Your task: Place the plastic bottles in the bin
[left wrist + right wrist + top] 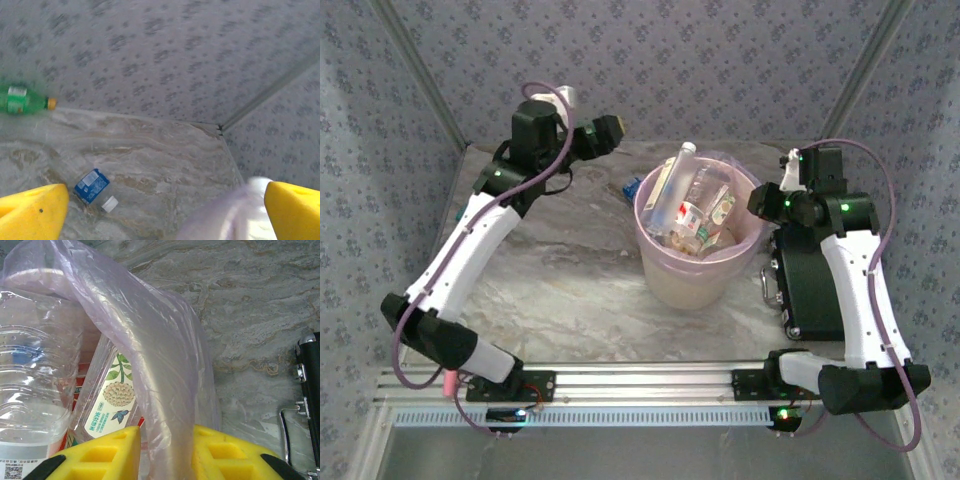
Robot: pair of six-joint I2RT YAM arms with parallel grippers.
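Bottles of clear plastic crowd round bin; right gripper pinches filmy liner, left gripper gapes.

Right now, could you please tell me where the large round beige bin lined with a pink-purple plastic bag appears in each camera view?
Top external: the bin stands mid-table between the two arms, with plastic bottles inside.
Left wrist: a blurred lilac edge of its bag liner sits at the bottom, right of centre.
Right wrist: the bag liner drapes down the centre, close up, with bottles at left.
Shared landmark: the marbled grey tabletop.
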